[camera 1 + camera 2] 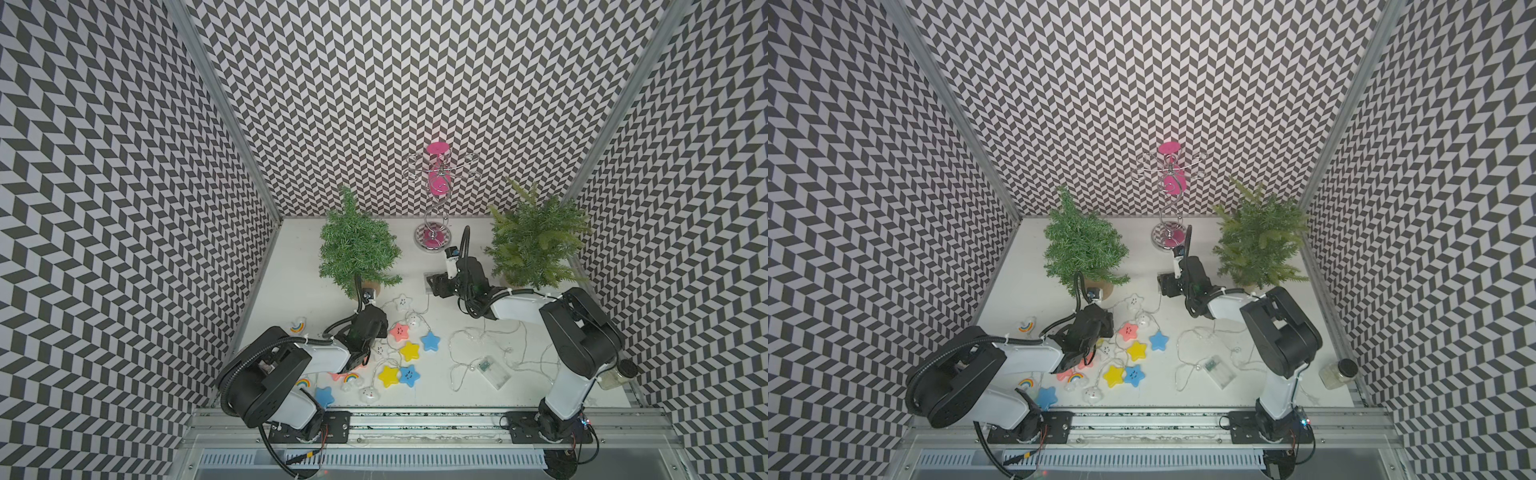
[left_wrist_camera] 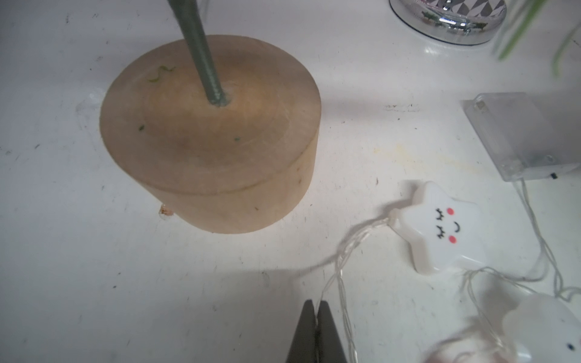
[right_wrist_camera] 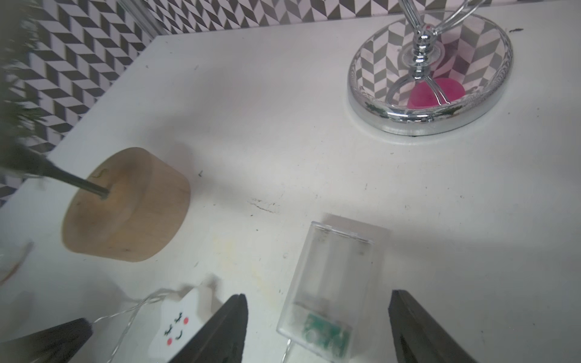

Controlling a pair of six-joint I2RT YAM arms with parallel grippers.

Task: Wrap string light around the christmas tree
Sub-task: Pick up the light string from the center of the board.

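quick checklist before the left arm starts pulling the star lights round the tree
1. left gripper shut on the wire: ok, a strand runs into the closed jaws.
2. right gripper open astride the battery box: ok, not clamping it.
3. christmas tree upright on its wooden base: ok.
4. String free to pay out: not ok, the stars lie bunched with wires crossing.
5. Far side of the trunk clear: cannot tell, foliage hides it.
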